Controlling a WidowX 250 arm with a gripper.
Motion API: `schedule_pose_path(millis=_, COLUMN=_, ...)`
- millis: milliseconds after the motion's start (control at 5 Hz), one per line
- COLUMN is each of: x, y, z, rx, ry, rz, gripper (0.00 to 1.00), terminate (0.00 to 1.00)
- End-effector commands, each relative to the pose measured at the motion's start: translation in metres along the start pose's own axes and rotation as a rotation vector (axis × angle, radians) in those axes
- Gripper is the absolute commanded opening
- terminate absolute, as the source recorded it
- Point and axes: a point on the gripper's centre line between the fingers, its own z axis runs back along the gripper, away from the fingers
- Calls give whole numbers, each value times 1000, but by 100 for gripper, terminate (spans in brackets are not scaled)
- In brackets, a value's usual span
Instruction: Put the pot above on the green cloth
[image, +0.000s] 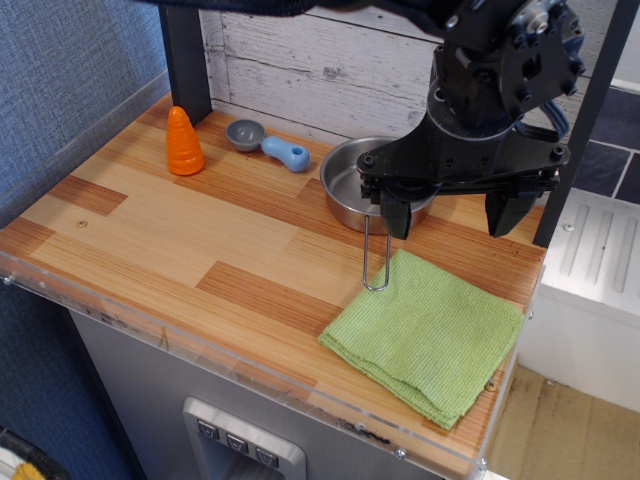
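Left to right on the table (200, 250): you had an orange cone (183, 143) at the far left, upright, then a small grey scoop (265, 142) with a light-blue handle just beside it toward the back wall, neither part of the job. The pot (350, 185) sat right of centre near the back, upright on bare wood, its wire loop handle (376, 255) pointing toward the front edge with the tip reaching the near corner of the green cloth (430, 335); whether it touched the fabric I couldn't tell. The cloth lay flat at the front right corner, nothing on it, so the placement was not yet done. The gripper (452, 212) hung over the pot's front-right rim with fingers spread wide and nothing between them; how high it was above the rim wasn't clear from this angle. Handling call: the pot looked like thin steel, so light and rigid but slick, and the wire handle would likely let it swing or twist in a pinch. You'd have done better taking the rim wall, one finger inside and one outside, on the side nearest the cloth. The cloth was soft and could bunch if the pot got dragged across it, so lift clear and set down from above.
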Motion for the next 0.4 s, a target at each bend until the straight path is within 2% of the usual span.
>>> schedule_pose_path(millis=0, x=0, y=0, z=0, rx=0, ry=0, rz=0, gripper=100, terminate=0)
schedule_pose_path(millis=200, x=11, y=18, z=-1, rx=103, ry=-16, rz=45, gripper=100, terminate=0)
